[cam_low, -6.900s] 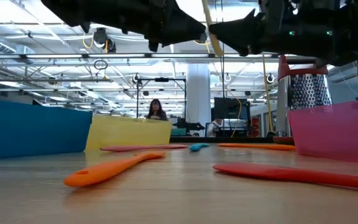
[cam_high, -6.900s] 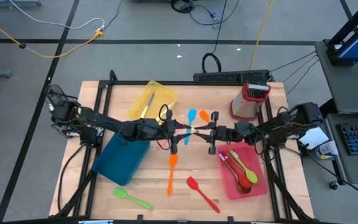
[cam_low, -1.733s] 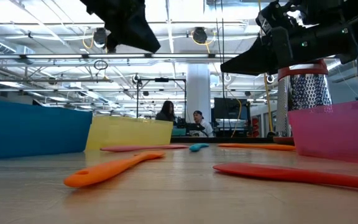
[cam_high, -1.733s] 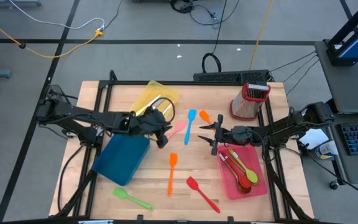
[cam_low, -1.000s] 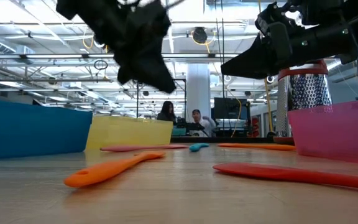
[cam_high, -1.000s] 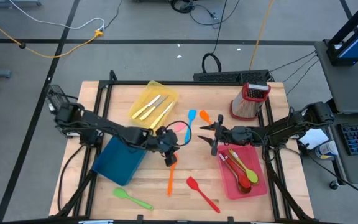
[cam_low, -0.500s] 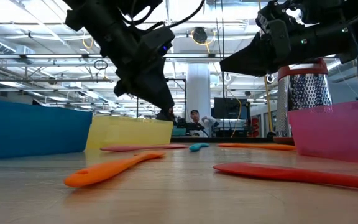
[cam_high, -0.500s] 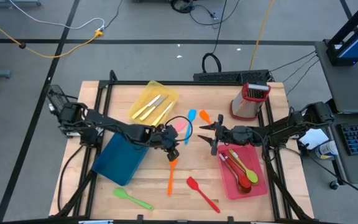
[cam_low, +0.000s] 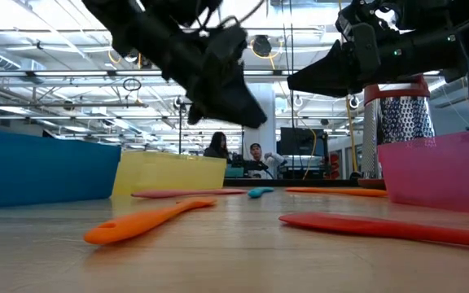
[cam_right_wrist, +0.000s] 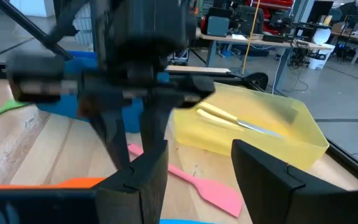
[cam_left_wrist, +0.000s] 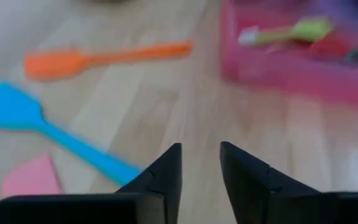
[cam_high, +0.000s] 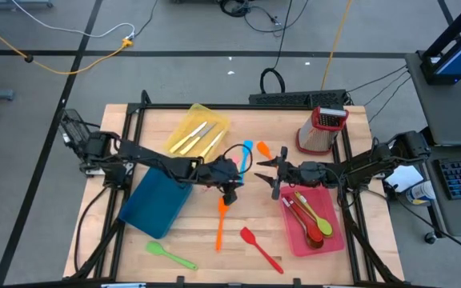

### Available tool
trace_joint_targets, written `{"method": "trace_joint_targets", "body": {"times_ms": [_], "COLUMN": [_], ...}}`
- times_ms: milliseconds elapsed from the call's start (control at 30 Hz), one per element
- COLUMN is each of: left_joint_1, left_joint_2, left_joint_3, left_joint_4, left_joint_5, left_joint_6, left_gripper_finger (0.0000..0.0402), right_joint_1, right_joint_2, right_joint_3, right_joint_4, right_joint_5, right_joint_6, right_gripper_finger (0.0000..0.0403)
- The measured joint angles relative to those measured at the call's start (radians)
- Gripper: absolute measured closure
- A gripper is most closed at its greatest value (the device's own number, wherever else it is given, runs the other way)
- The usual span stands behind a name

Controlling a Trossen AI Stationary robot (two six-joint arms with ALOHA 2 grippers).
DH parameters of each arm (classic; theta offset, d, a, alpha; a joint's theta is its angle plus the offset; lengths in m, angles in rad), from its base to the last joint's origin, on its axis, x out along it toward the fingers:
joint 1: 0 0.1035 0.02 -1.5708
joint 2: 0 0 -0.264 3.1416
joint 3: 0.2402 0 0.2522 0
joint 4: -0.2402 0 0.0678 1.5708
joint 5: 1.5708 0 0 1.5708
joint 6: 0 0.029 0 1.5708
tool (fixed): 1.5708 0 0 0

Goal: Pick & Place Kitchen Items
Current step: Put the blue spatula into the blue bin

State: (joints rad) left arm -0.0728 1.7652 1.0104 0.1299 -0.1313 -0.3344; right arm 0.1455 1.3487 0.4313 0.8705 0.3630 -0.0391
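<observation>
Trays: we saw a blue tray [cam_high: 157, 203], a yellow tray [cam_high: 184, 122] with cream knives [cam_high: 196, 137] in it, and a pink tray [cam_high: 314, 233] with spoons.
Left claw [cam_high: 232, 189]: we held it over the middle, fingers a little apart, nothing inside, close to the pink spatula [cam_high: 234, 163] and blue spatula [cam_high: 246, 150].
Right claw [cam_high: 264, 166]: we held it part open and empty beside the pink tray, facing the left one.
In the way: the two claws were near each other.
Still loose: orange spatula [cam_high: 222, 222], red spatula [cam_high: 259, 248], green spoon [cam_high: 169, 255].
</observation>
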Motion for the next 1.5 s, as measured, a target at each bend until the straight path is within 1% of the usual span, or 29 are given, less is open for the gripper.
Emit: {"method": "trace_joint_targets", "body": {"times_ms": [33, 133, 267, 333, 400, 500, 600, 733, 767, 933, 1033, 1200, 1267, 1333, 1400, 1500], "left_joint_1": [0.001, 0.006, 0.007, 0.006, 0.002, -0.001, -0.003, -0.002, 0.0, 0.012, 0.014, 0.018, 0.02, 0.02, 0.019, 0.013], "left_joint_2": [0.009, 0.057, 0.124, 0.165, 0.215, 0.276, 0.317, 0.34, 0.342, 0.342, 0.342, 0.34, 0.338, 0.337, 0.332, 0.326], "left_joint_3": [-0.004, -0.001, 0.035, 0.07, 0.129, 0.217, 0.262, 0.274, 0.274, 0.271, 0.271, 0.271, 0.271, 0.271, 0.272, 0.271], "left_joint_4": [-0.01, 0.052, 0.06, -0.003, -0.029, -0.174, -0.275, -0.255, -0.263, -0.334, -0.348, -0.355, -0.357, -0.358, -0.359, -0.36], "left_joint_5": [-0.002, -0.05, -0.079, -0.089, -0.148, -0.253, -0.31, -0.326, -0.337, -0.32, -0.303, -0.289, -0.288, -0.288, -0.283, -0.28], "left_joint_6": [0.0, -0.02, -0.1, -0.117, -0.111, -0.096, -0.161, -0.244, -0.266, -0.307, -0.329, -0.324, -0.32, -0.316, -0.314, -0.304], "left_gripper_finger": [0.0277, 0.0257, 0.025, 0.025, 0.025, 0.025, 0.025, 0.025, 0.025, 0.0252, 0.0278, 0.0354, 0.0366, 0.0389, 0.0401, 0.0401], "right_joint_1": [0.0, 0.0, 0.0, 0.0, 0.0, 0.0, 0.0, 0.0, 0.0, 0.0, 0.0, 0.0, 0.0, 0.0, 0.0, -0.001], "right_joint_2": [0.0, 0.0, 0.0, 0.0, 0.0, 0.0, 0.0, 0.0, 0.0, 0.0, 0.0, 0.0, 0.0, 0.0, 0.0, 0.0], "right_joint_3": [0.0, 0.0, 0.0, 0.0, 0.0, 0.001, 0.001, 0.0, 0.0, 0.0, 0.0, 0.0, 0.0, 0.0, 0.0, 0.0], "right_joint_4": [0.0, -0.007, -0.001, 0.008, 0.014, 0.008, -0.002, -0.013, -0.017, -0.026, -0.03, -0.031, -0.037, -0.044, -0.062, -0.127], "right_joint_5": [0.0, 0.0, 0.0, 0.0, 0.0, -0.001, -0.001, -0.001, -0.002, -0.001, -0.002, -0.002, -0.002, -0.003, -0.003, -0.003], "right_joint_6": [0.0, 0.0, -0.001, -0.001, -0.001, 0.0, 0.0, 0.0, 0.0, 0.001, 0.001, 0.001, 0.001, 0.001, 0.001, 0.0], "right_gripper_finger": [0.0233, 0.0234, 0.0234, 0.0234, 0.0235, 0.0236, 0.0236, 0.0236, 0.0236, 0.0236, 0.0236, 0.0236, 0.0236, 0.0236, 0.0236, 0.0239]}}
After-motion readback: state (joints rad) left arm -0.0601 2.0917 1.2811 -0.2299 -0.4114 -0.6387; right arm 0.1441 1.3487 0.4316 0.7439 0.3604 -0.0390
